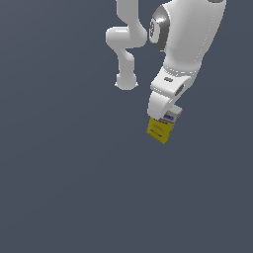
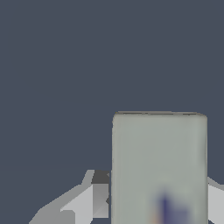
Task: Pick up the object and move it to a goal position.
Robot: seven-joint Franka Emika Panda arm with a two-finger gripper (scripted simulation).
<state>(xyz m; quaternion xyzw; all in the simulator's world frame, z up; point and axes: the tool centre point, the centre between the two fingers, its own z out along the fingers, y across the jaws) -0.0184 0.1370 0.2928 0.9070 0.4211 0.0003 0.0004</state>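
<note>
The object, a small carton [image 1: 160, 129] with a yellow lower body and a white-and-blue printed top band, hangs tilted under the white hand in the exterior view. My gripper [image 1: 168, 115] comes down over its top band, and the fingers there are mostly hidden by the hand. In the wrist view the carton's pale top face [image 2: 159, 148] fills the space between the two fingers [image 2: 98, 197], which press against its two sides. The gripper [image 2: 158, 194] is shut on the carton. I cannot tell how far the carton is above the floor.
A plain dark grey floor [image 1: 64, 188] lies all around. The arm's white links and base [image 1: 126, 79] stand behind the gripper, toward the top of the exterior view.
</note>
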